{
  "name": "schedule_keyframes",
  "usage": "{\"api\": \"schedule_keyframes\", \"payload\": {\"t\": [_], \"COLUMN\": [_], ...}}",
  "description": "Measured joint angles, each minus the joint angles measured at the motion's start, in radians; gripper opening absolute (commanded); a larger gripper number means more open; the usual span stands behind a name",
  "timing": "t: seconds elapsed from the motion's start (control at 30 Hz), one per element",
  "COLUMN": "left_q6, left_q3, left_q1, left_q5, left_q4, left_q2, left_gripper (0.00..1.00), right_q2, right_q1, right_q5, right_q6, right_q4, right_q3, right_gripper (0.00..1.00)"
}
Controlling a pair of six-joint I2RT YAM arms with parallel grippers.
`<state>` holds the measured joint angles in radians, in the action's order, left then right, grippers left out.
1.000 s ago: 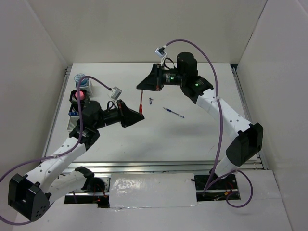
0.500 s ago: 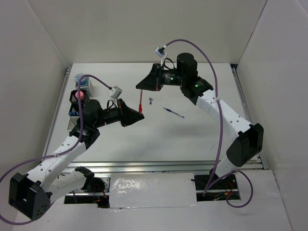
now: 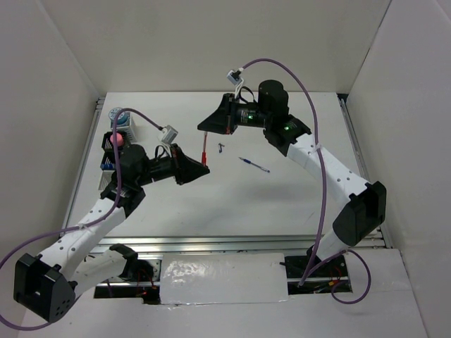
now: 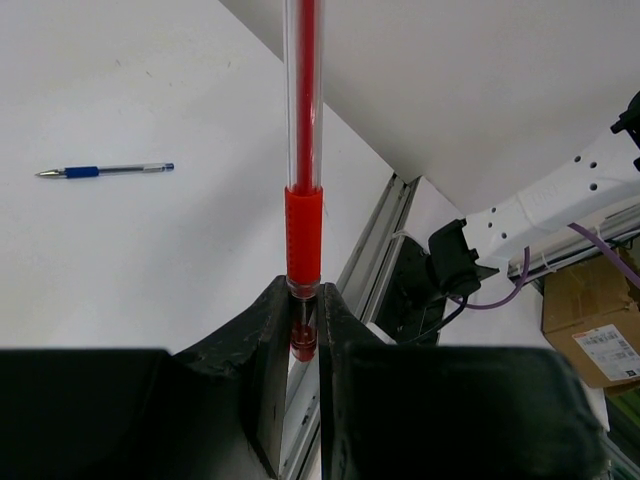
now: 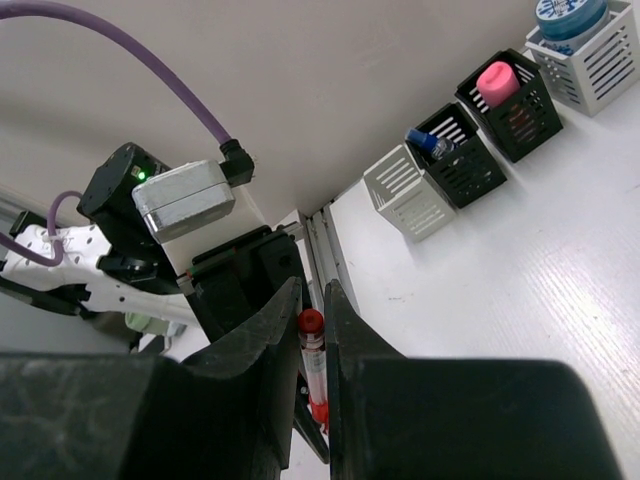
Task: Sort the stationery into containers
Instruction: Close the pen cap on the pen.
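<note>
Red pen (image 3: pixel 204 149) aloft over the table (image 3: pixel 282 204), pinched at one end by the left gripper (image 4: pixel 303 300) and at the other by the right gripper (image 5: pixel 311 300), both sets of jaws narrowed tight on it. Containers (image 5: pixel 412 200) close together, along the left edge. Risk: pen bent or flicked loose by mismatched pulls or a mistimed release.
</note>
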<state>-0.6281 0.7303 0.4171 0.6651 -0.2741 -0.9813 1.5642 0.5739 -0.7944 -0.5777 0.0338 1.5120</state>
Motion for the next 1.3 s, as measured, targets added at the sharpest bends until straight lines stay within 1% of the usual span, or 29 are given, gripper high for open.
{"api": "schedule_keyframes", "payload": {"t": [0.37, 0.6, 0.63, 0.67, 0.7, 0.73, 0.77, 0.8, 0.83, 0.87, 0.93, 1.03, 1.2, 1.3], "left_q6": [0.005, 0.026, 0.027, 0.027, 0.028, 0.029, 0.03, 0.03, 0.03, 0.029, 0.028, 0.027, 0.026, 0.026], "left_q3": [0.016, 0.018, 0.018, 0.018, 0.018, 0.018, 0.018, 0.018, 0.021, 0.027, 0.039, 0.042, 0.038, 0.017], "left_q1": [-0.004, -0.003, -0.003, -0.003, -0.003, -0.003, -0.003, -0.003, -0.003, -0.004, -0.006, 0.004, 0.049, 0.07], "left_q5": [0.014, 0.01, 0.006, 0.003, 0.0, -0.002, -0.004, -0.018, -0.037, -0.047, -0.069, -0.095, -0.092, -0.091], "left_q4": [0.017, 0.019, 0.019, 0.019, 0.019, 0.019, 0.019, 0.011, -0.011, -0.03, -0.07, -0.081, -0.085, -0.08], "left_q2": [-0.013, -0.004, 0.002, 0.006, 0.012, 0.016, 0.018, 0.019, 0.019, 0.019, 0.024, 0.029, 0.031, 0.04], "left_gripper": [0.0, 0.0, 0.0, 0.0, 0.0, 0.0, 0.0, 0.0, 0.0, 0.0, 0.0, 0.0, 0.0, 0.0], "right_q2": [-0.006, -0.006, -0.005, -0.005, -0.005, -0.005, -0.005, -0.005, -0.004, 0.0, 0.016, 0.057, 0.102, 0.102], "right_q1": [0.01, 0.01, 0.009, 0.007, 0.004, 0.0, -0.005, -0.01, -0.013, -0.014, -0.024, -0.064, -0.218, -0.305], "right_q5": [0.015, 0.012, 0.011, 0.01, 0.006, 0.001, -0.004, -0.019, -0.037, -0.05, -0.07, -0.108, -0.104, -0.106], "right_q6": [0.016, 0.051, 0.053, 0.055, 0.056, 0.055, 0.055, 0.056, 0.051, 0.053, 0.055, 0.047, 0.046, 0.052], "right_q4": [-0.013, 0.054, 0.062, 0.069, 0.074, 0.081, 0.086, 0.106, 0.143, 0.167, 0.216, 0.267, 0.277, 0.272], "right_q3": [-0.006, 0.044, 0.051, 0.057, 0.061, 0.065, 0.067, 0.071, 0.071, 0.071, 0.082, 0.15, 0.319, 0.383], "right_gripper": [0.0, 0.0, 0.02, 0.07, 0.14, 0.28, 0.37, 0.5, 0.55, 0.63, 0.65, 0.66, 0.66, 0.65]}}
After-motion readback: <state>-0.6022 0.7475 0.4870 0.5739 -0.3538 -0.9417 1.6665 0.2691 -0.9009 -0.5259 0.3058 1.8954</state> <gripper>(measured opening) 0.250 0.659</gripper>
